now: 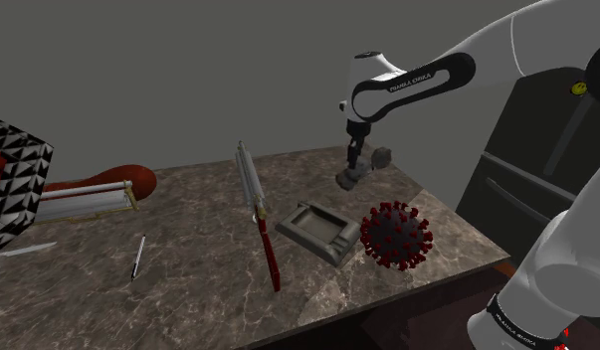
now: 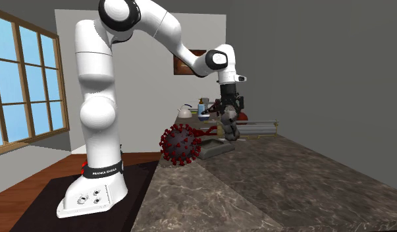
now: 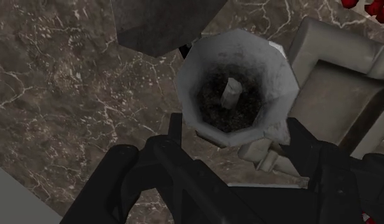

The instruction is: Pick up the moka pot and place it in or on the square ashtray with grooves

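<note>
The grey moka pot (image 1: 353, 177) hangs above the dark marble counter (image 1: 198, 268), off its surface, with my gripper (image 1: 356, 159) shut on it. In the wrist view the pot's open octagonal mouth (image 3: 235, 86) sits between my two black fingers (image 3: 136, 175), and its lid (image 3: 162, 25) is flipped back. The square grey ashtray with grooves (image 1: 315, 231) lies on the counter just toward the front of the pot, and it shows beside the pot (image 3: 340, 83) in the wrist view. In the second exterior view the pot (image 2: 230, 128) hangs over the ashtray (image 2: 215, 150).
A red spiky ball (image 1: 395, 236) rests right beside the ashtray, close to the counter's edge. A long red-handled blade (image 1: 260, 214), a pen (image 1: 138, 256), a red-and-white object (image 1: 89, 194) and a black-and-white patterned box (image 1: 14, 184) lie further left. A dark fridge (image 1: 546, 149) stands at the right.
</note>
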You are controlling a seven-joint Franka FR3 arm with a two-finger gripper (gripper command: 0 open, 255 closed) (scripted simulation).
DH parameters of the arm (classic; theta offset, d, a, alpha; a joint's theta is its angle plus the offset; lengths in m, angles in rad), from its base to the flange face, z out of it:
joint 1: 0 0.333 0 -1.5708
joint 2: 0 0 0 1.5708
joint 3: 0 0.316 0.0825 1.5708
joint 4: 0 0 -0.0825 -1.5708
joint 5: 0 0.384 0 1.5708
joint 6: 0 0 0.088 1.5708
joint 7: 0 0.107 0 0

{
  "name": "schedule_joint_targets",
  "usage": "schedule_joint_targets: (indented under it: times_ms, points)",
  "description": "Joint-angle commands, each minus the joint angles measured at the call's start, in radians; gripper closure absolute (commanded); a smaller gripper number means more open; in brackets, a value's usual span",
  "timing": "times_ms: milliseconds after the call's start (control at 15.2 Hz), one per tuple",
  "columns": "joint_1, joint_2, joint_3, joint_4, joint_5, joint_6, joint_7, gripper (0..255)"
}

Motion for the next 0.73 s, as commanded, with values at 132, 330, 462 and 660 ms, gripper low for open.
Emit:
schedule_joint_targets:
  times_ms: [132, 330, 462, 660]
  points:
    - [0.036, 0.005, 0.037, 0.020, -0.001, -0.023, 0.070, 255]
    - [0.071, 0.022, 0.073, 0.047, -0.002, -0.042, 0.141, 255]
    - [0.095, 0.037, 0.096, 0.071, -0.003, -0.056, 0.187, 255]
    - [0.131, 0.067, 0.130, 0.115, -0.006, -0.079, 0.255, 255]
